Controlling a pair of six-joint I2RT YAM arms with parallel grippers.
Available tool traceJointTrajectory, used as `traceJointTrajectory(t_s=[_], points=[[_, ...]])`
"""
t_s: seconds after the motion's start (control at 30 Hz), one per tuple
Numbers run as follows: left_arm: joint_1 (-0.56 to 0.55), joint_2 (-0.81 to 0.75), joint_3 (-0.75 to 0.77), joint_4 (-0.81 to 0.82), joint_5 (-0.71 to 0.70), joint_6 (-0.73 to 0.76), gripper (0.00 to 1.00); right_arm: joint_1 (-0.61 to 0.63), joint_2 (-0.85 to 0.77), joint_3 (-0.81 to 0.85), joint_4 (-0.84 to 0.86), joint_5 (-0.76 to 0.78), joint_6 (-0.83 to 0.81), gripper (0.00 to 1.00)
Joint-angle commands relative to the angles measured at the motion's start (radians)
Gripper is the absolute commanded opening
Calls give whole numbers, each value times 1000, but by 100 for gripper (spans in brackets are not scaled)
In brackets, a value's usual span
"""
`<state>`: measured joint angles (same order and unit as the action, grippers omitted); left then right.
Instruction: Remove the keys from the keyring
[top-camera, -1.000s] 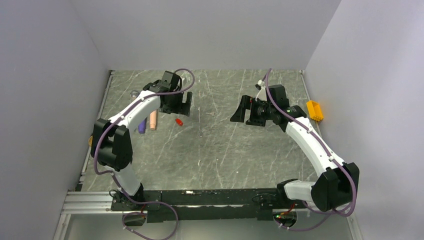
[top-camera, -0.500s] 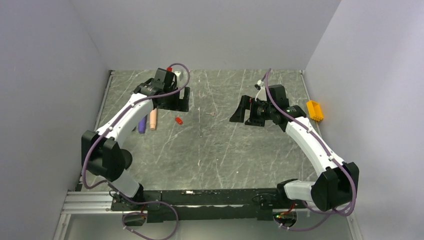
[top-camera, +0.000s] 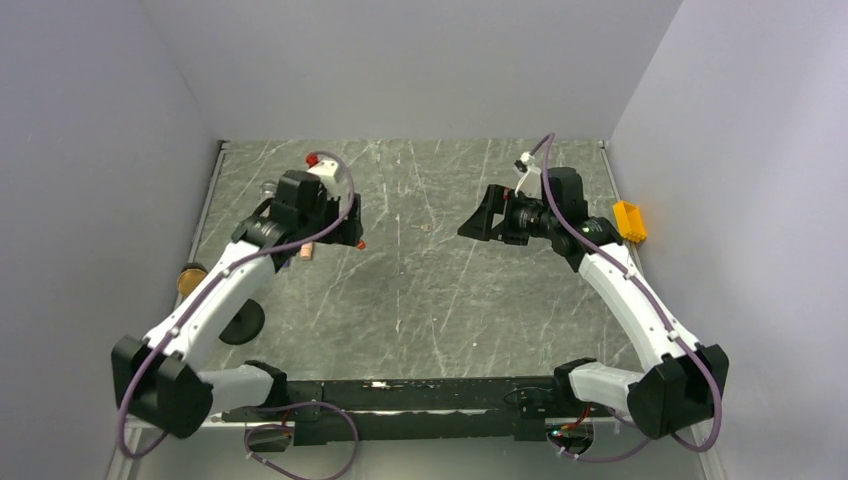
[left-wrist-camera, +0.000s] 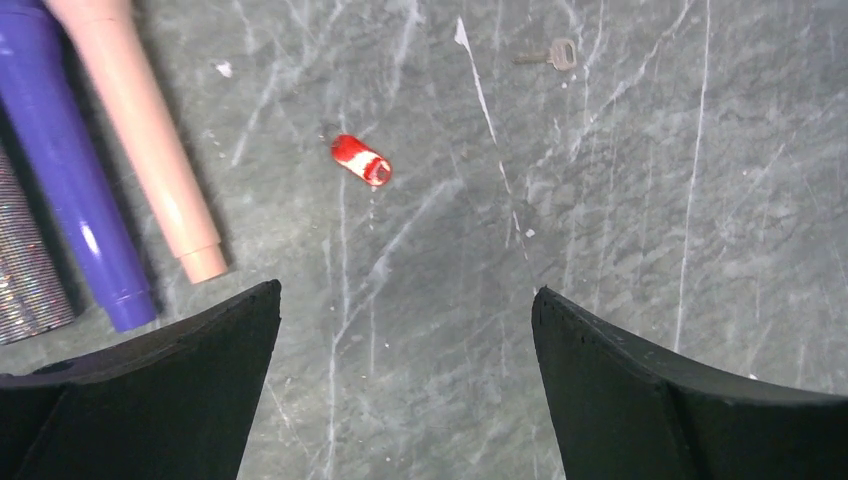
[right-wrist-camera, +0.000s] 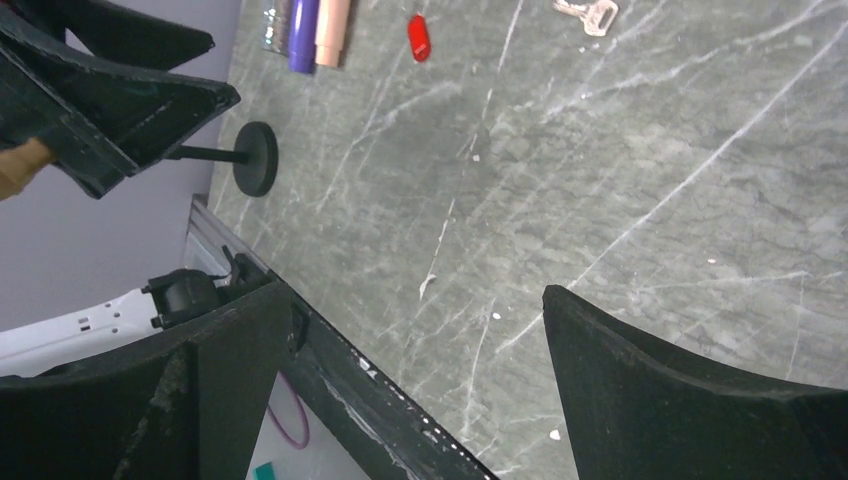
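Observation:
The keyring's red tag (left-wrist-camera: 361, 161) lies flat on the grey marble table, also seen in the right wrist view (right-wrist-camera: 419, 36) and as a red speck (top-camera: 360, 244) at the edge of my left gripper. Its thin ring is too small to make out. A small metal key (left-wrist-camera: 555, 56) lies loose on the table to the right of the tag and apart from it, and shows at the top edge of the right wrist view (right-wrist-camera: 590, 14). My left gripper (left-wrist-camera: 405, 290) hovers open just short of the tag, nothing between its fingers. My right gripper (top-camera: 478, 220) hangs open and empty right of centre.
A purple, a pink and a glittery microphone (left-wrist-camera: 25, 270) lie left of the tag. A black round-based stand (top-camera: 240, 322) sits near left, a brass disc (top-camera: 190, 278) at the left edge. The yellow-orange box (top-camera: 629, 220) is on the right.
The left arm's elbow has swung toward the near left, and its gripper has risen a little over the microphones beside the tag. The right gripper has barely shifted. Both stay open.

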<state>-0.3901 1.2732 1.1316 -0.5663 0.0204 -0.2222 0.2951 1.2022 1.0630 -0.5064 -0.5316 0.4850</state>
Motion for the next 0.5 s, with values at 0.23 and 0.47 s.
traceJointTrajectory(t_s=[0.23, 0.47], points=[[2, -374, -351, 300, -161, 51, 99, -4, -118, -67, 140, -20, 17, 100], [17, -510, -615, 508, -285, 49, 99, -3, -106, -45, 79, 19, -2, 100]])
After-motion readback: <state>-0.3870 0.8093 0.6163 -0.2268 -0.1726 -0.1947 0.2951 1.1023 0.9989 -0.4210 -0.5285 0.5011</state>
